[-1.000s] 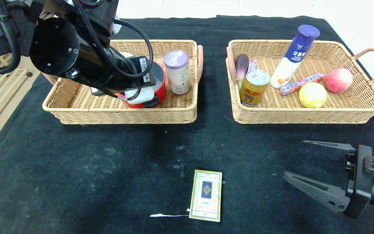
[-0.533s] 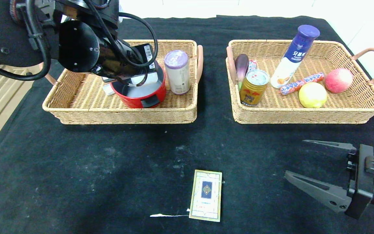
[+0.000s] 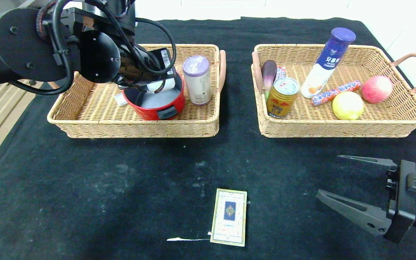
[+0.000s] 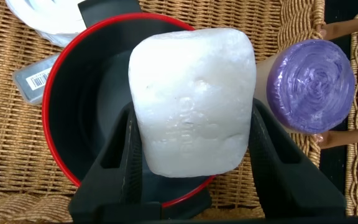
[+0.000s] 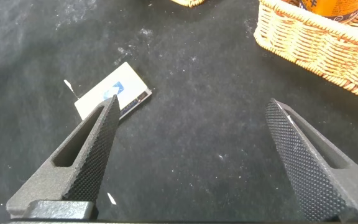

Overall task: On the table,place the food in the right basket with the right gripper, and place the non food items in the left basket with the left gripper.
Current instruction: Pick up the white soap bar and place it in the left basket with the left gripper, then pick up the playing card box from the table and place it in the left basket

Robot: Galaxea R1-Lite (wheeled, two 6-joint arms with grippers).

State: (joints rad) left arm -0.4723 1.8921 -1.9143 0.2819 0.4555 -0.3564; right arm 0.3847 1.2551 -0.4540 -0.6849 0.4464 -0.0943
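Over the left basket, the left gripper hangs w/ the white block pinched btwn its fingers, right above the red pot; the block isn't set down yet.

Progress, as I judge it: nearly done. Right basket holds the lemon, gold can, white-and-blue bottle leaning on the back wall, plus an apple, a purple eggplant and a wrapped sausage stick. No food is left on the table.

Left basket has the pot, a purple-lidded canister beside it, and in the wrist view a small grey barcoded piece and sth white behind the pot; can't tell what those are.

Left to do: release the block, then fetch the card box, which lies flat on the cloth at the near edge, well apart from both baskets. It's non-food, so it's the left arm's job.

Right gripper is parked low at the near right, fingers spread wide, holding nothing.
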